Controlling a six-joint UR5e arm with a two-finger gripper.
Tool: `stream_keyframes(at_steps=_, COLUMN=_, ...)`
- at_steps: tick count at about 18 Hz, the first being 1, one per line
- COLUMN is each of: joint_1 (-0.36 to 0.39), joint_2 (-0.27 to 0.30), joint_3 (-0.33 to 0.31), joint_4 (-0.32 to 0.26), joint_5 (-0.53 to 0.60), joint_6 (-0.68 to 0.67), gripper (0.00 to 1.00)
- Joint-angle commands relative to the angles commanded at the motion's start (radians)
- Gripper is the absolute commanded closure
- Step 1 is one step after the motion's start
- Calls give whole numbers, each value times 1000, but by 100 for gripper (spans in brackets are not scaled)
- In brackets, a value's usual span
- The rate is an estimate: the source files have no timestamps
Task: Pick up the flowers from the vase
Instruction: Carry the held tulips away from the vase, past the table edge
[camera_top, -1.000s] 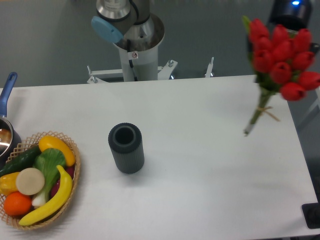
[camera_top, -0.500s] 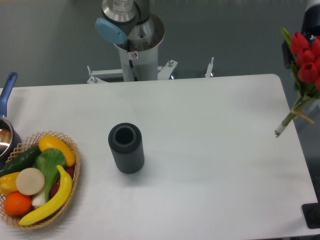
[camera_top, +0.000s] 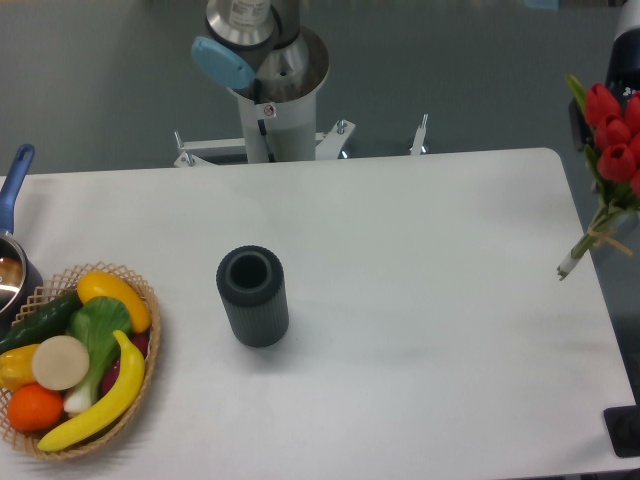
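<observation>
From my remote station, the flowers (camera_top: 612, 130) hang in the air far right of the vase (camera_top: 252, 296), out past the desk (camera_top: 420, 300) edge and partly cut off by the frame. The claw is partly in view, holding the bunch; I cannot tell how firm its hold is. My worry: if the hold is slack, the bunch could slip and fall off the desk. Half a second ago the bunch sat almost the same; a second ago it was nearer the vase, fully in view.
</observation>
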Motion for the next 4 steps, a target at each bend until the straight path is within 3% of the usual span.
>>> stream_keyframes(at_steps=4, joint_1=0, joint_2=2, joint_3=6, joint_4=0, joint_5=2, joint_6=-2, gripper=49)
